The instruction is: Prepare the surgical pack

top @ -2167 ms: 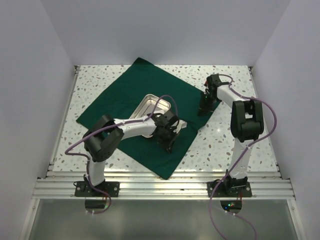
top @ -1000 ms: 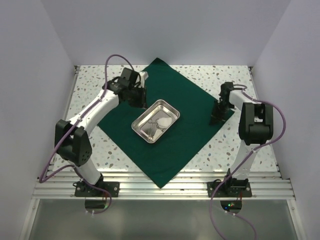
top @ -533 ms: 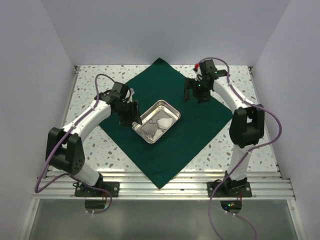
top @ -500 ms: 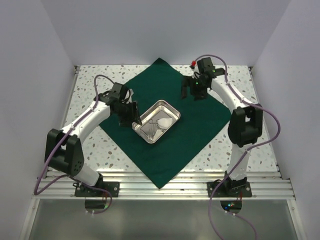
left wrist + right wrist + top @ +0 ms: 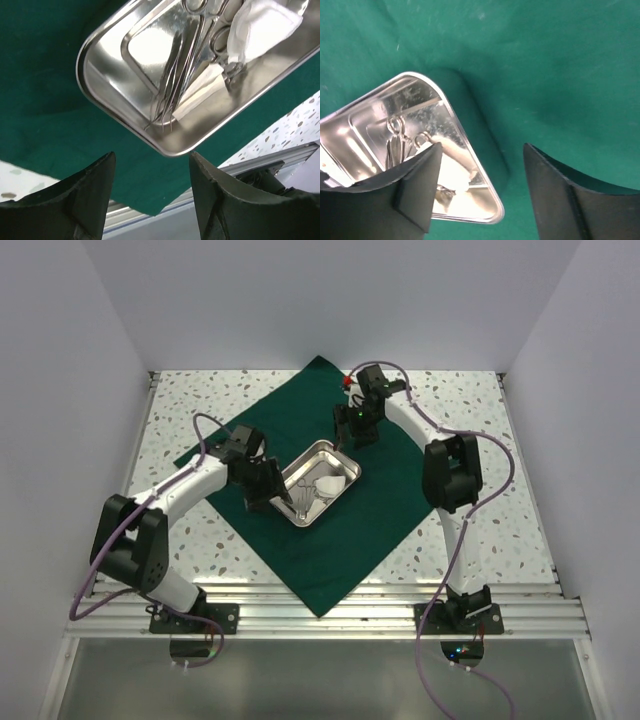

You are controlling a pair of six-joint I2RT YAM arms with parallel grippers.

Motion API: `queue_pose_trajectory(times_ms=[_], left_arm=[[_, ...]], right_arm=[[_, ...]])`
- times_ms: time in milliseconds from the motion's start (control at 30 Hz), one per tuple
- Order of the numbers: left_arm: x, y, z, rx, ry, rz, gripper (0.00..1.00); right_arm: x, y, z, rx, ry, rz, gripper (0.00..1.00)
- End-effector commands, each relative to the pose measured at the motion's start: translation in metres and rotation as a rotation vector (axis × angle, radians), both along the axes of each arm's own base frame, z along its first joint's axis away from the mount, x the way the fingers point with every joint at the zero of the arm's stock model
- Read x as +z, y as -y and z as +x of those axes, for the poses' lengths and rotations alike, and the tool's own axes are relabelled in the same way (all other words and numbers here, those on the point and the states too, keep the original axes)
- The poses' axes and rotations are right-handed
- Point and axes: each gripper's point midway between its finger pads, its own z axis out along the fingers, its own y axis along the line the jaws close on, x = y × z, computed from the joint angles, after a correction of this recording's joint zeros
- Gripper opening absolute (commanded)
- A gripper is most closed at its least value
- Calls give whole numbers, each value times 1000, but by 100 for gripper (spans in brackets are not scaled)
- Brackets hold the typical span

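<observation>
The dark green cloth (image 5: 390, 490) lies spread flat as a diamond on the table. On its middle sits the small steel tray (image 5: 345, 462) holding silvery scissor-like instruments (image 5: 303, 496) and white gauze (image 5: 328, 483). My left gripper (image 5: 268, 490) stands open low at the tray's near-left end. In the left wrist view the tray (image 5: 100, 75) has one corner just ahead of the open left gripper (image 5: 152, 165). My right gripper (image 5: 352, 430) hangs open over the tray's far-right corner. In the right wrist view that corner of the tray (image 5: 465, 145) shows between the fingers of the open gripper (image 5: 481, 146). Neither gripper holds anything.
The speckled table (image 5: 470, 530) shows round the cloth's corners. An aluminium rail (image 5: 320, 615) runs along the near edge, where both arm bases stand. White walls close in the left, right and back.
Both grippers have opened. The left arm swung left to the tray's near-left end, the right arm to its far-right corner.
</observation>
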Motion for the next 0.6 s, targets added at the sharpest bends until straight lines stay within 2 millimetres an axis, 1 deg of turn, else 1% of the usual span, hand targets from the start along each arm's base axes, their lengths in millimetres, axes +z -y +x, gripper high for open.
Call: queue_pose_trajectory(times_ms=[0, 33, 67, 167, 200, 267, 300, 333, 367, 400, 433, 467, 500, 533, 567], left_arm=[[-11, 10, 19, 29, 28, -27, 63], [-14, 12, 20, 25, 26, -33, 61], [-19, 14, 25, 22, 23, -30, 56], [-24, 14, 35, 6, 34, -3, 50], [-26, 13, 38, -3, 36, 3, 47], [-30, 13, 42, -13, 27, 19, 42], [-31, 13, 43, -22, 27, 23, 41], [-32, 12, 45, -27, 30, 33, 39], [-30, 12, 49, -34, 39, 43, 35], [-29, 11, 52, -51, 52, 57, 33], [-28, 8, 57, -54, 67, 81, 32], [-23, 8, 64, -58, 81, 92, 28], [-22, 6, 69, -86, 101, 109, 26], [-20, 5, 74, -105, 115, 123, 24], [-16, 6, 86, -119, 128, 131, 20]], right_arm=[[8, -11, -8, 59, 16, -15, 68], [5, -11, -11, 64, 4, -20, 62], [2, -11, -13, 66, -2, -25, 60], [-3, -7, -18, 53, -18, -40, 51], [-3, -7, -19, 54, -23, -41, 49], [-7, -5, -24, 51, -40, -49, 44], [-10, -5, -26, 53, -49, -51, 39], [-13, -4, -30, 55, -62, -55, 37], [-13, -2, -32, 53, -71, -55, 35], [-13, -1, -35, 53, -78, -54, 27], [-16, 0, -41, 52, -100, -58, 23], [-11, 1, -43, 49, -92, -55, 19], [-10, 3, -46, 41, -98, -58, 13], [-14, 7, -54, 28, -120, -68, 11], [-13, 9, -57, 15, -121, -75, 8]])
